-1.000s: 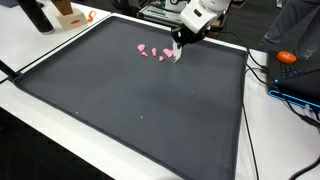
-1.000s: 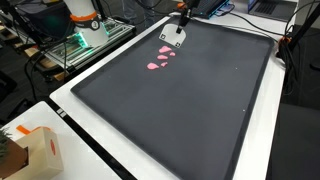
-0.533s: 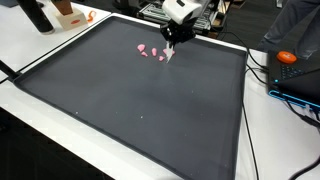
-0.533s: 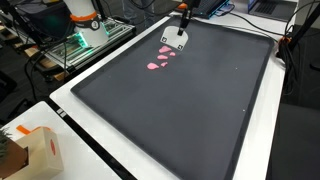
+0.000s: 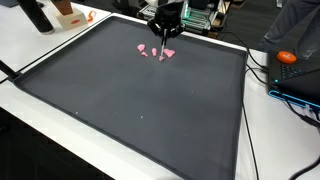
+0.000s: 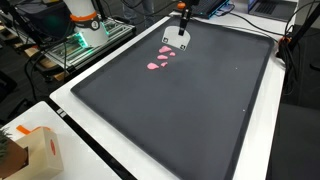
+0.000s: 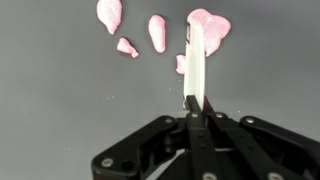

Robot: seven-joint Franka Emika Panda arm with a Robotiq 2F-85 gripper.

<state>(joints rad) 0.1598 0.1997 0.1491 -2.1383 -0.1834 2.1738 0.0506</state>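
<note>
The gripper (image 7: 196, 108) is clamped on a thin white card (image 7: 196, 60), held edge-on and reaching forward from its fingertips. The card's far end sits among pink blobs (image 7: 158, 32) scattered just ahead on the dark mat (image 7: 60, 100) covering the desk (image 5: 40, 40).

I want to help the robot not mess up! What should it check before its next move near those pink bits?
1. Jaws shut firmly on the white blade: ok.
2. Blade tip touching the dark mat: cannot tell.
3. Pink bits close to the blade: ok.
4. All pink bits on the mat: ok.
5. Pink bits gathered in one heap: not ok, they lie apart.
</note>
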